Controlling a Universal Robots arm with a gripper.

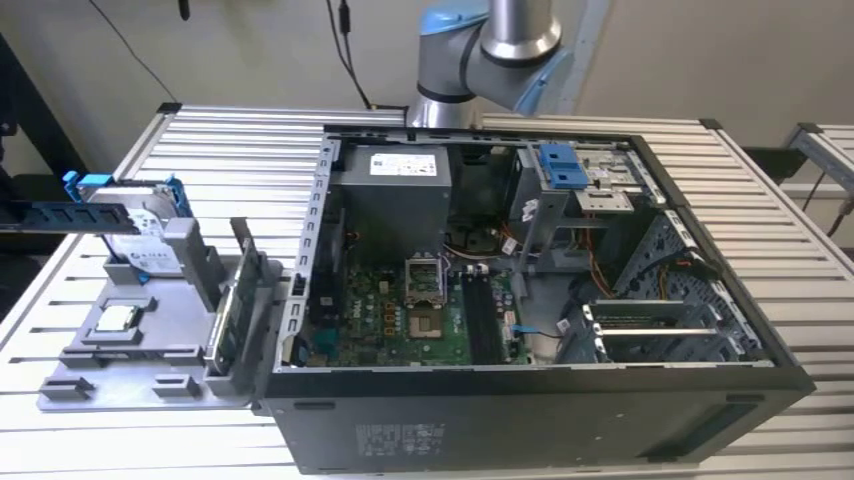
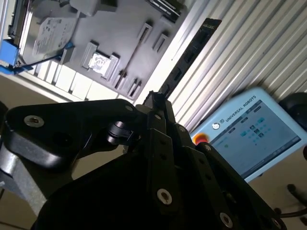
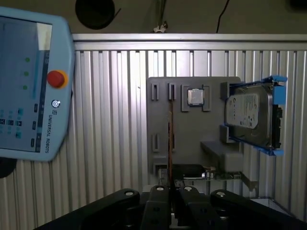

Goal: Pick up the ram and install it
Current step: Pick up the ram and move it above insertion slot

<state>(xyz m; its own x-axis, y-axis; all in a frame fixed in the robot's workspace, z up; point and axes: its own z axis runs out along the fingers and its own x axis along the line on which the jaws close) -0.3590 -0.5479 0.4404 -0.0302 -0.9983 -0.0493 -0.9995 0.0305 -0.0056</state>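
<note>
Black gripper [image 3: 170,190] linkage lies closest to the lens in both wrist views. The fingers [image 3: 158,194] are clamped on one end of the ram [image 3: 169,134], which is seen edge-on in the first wrist view as a very thin line with a coppery tint. In the second wrist view the ram [image 2: 192,48] projects straight out from the closed gripper [image 2: 156,98] tip as a long, narrow, dark stick with a row of black rectangular chips along its face.

In the exterior view, the ram [image 1: 83,215] is found at the far left. It is held level above the table [image 1: 240,150], and its dark blue face and row of chips are turned towards the camera. It overlaps the silver hard drive [image 1: 147,250] in its blue bracket [image 1: 120,182]; whether the two touch cannot be told. Below them the grey tray [image 1: 94,375] is located, with a processor chip [image 1: 118,318] seated in one recess. An upright circuit card [image 1: 244,290] is stood at the tray edge nearest the computer case [image 1: 534,425]. The case is laid open, and the green motherboard [image 1: 387,310] with its black memory slots [image 1: 481,310] is exposed. The arm [image 1: 501,40] is mounted behind the case.

A teach pendant [image 3: 29,96] is visible beside the tray in the first wrist view.
</note>
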